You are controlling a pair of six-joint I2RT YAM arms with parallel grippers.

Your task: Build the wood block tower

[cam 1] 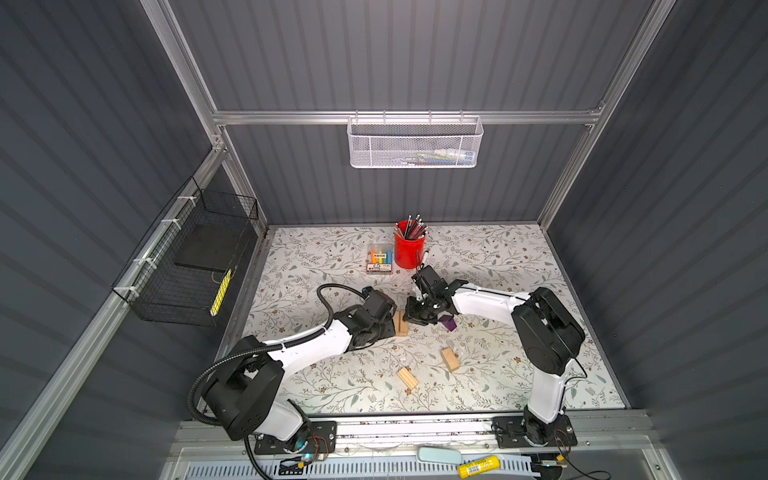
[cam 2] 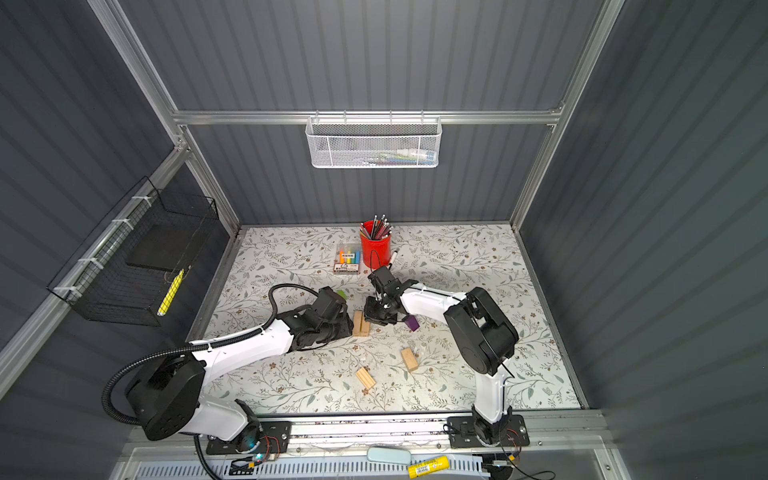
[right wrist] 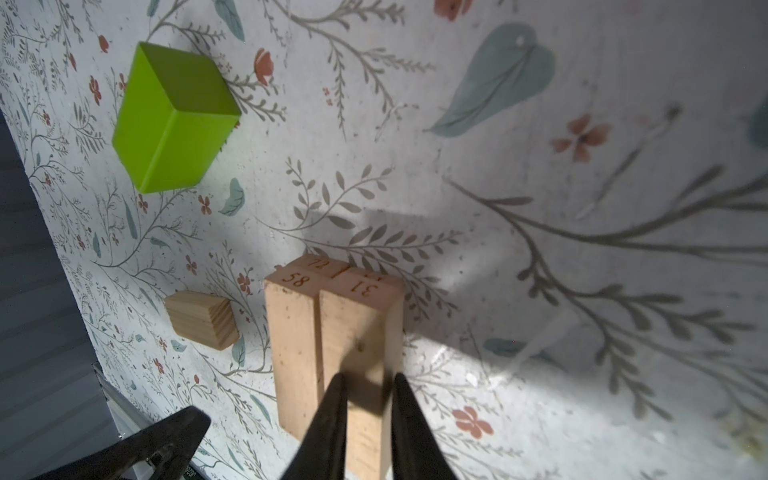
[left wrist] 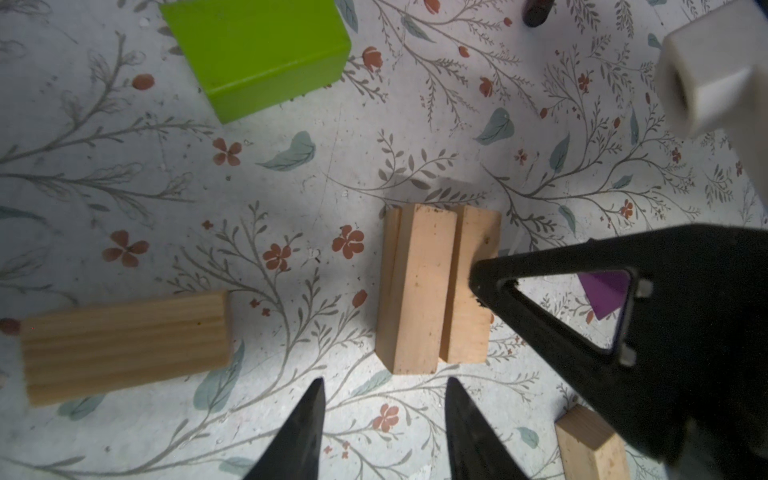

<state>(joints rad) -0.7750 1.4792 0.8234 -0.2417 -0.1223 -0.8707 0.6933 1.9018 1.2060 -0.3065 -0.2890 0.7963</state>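
Nearest me on the desk [cam 1: 519, 266], a pale block [cam 1: 408, 377] lies flat close to the front edge, and a second pale block [cam 1: 450, 359] lies just behind it to the right, both well apart from the arms. Past them the two arms meet at a bundle of pale blocks [cam 1: 402, 323] packed tight side by side; it lies flat. My left hand [left wrist: 384, 419] points at the bundle's near end with its fingers spread about as wide as the bundle, nothing between them and the tips just short of the wood. My right hand [right wrist: 368, 378] is closed on the outer block [right wrist: 353, 332] of that bundle, with a finger against each of its faces. The purple block [cam 1: 449, 323] sits on the desk just beside the right hand, on the bundle's right. On the bundle's other side, apart from it, a grooved pale block [left wrist: 124, 345] lies flat; I see it only from the wrist views. The green block [cam 2: 341, 294] lies farther back, behind the left wrist. Beyond that a marker box [cam 1: 379, 259] and a red cup [cam 1: 409, 253] of pencils stand just beside each other, and a white mesh basket [cam 1: 415, 145] hangs on the back wall
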